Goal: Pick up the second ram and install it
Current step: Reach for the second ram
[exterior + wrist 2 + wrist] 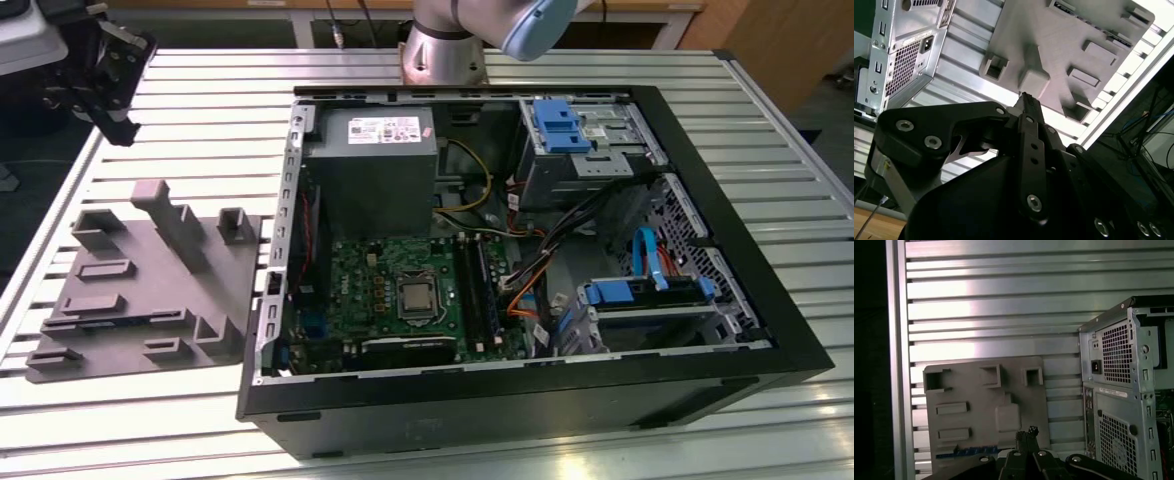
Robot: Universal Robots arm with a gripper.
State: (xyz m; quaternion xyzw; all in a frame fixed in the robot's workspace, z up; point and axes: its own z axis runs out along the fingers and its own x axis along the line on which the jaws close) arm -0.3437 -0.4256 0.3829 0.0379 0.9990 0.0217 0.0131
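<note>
The computer case (534, 400) is laid on its side on the slotted aluminium table (200, 110) with the side panel off. This is judged to be so that the motherboard (387, 270) faces upward and can be reached from above. At the exterior view's left, just beside the case but apart from it, a grey moulded fixture (147, 290) is laid flat. Its pockets and posts are judged to hold parts in fixed poses for picking. The gripper (118, 120) is held above the table at the far left of the exterior view, beyond the fixture and well clear of the case. In the first wrist view the gripper (1027, 431) is seen with its fingertips pressed together and nothing pinched between them. A dark strip with a bluish edge (107, 322) is seated in a slot near the fixture's near-left edge, and is also noted in the first wrist view (966, 454). It is judged to be the second ram, not yet picked, though this cannot be confirmed. The long memory slots (478, 285) lie to the right of the processor socket (418, 295); their occupancy cannot be told. Counts: one arm, one gripper, one case, one fixture, one power supply (374, 165), one processor socket, two blue drive brackets (561, 125), three square pockets in the fixture's far row (991, 375).
</note>
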